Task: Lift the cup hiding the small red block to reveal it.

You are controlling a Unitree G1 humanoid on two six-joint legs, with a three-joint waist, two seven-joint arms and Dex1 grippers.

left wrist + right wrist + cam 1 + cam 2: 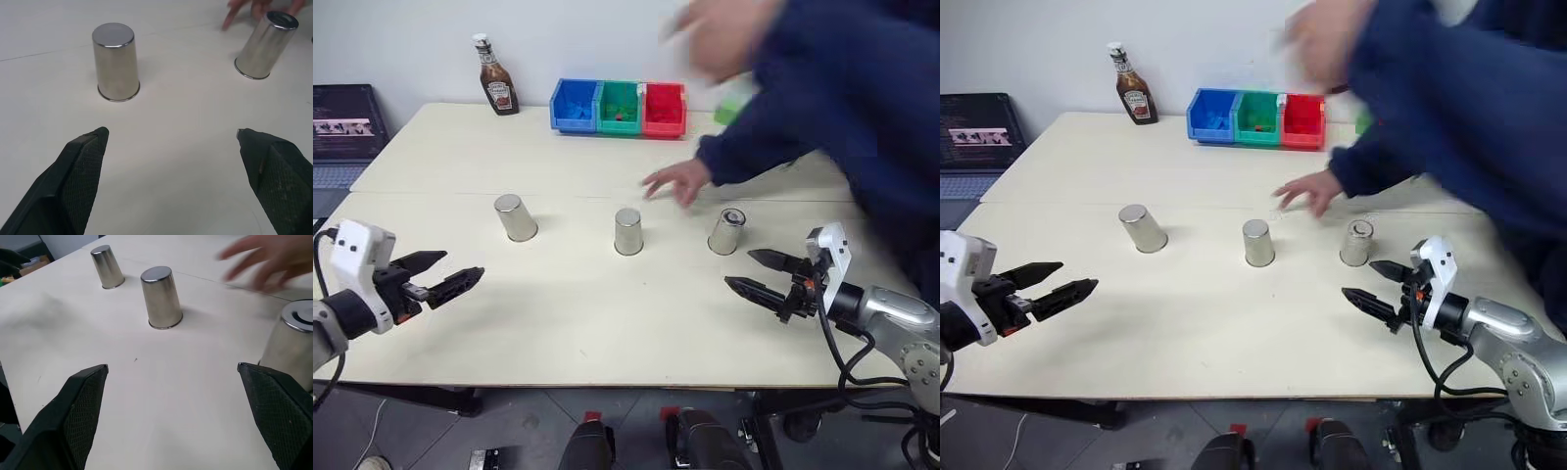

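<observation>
Pale table (pixel 558 323) against white wall (pixel 411 39)

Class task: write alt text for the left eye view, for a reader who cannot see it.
Three upturned silver cups stand in a row on a pale table, a person's hand behind them. Open left gripper and right gripper hover in front.

The two head views look forward and down from above the near edge of the table (pixel 607 323), taking in its whole top as far as the back wall; they share nearly the same scene, slightly offset sideways. The left wrist view sits low and close over the tabletop, facing two upturned cups (pixel 116 61) between its own fingers. The right wrist view, equally low, faces across the row of all three cups, which the head views share.
</observation>
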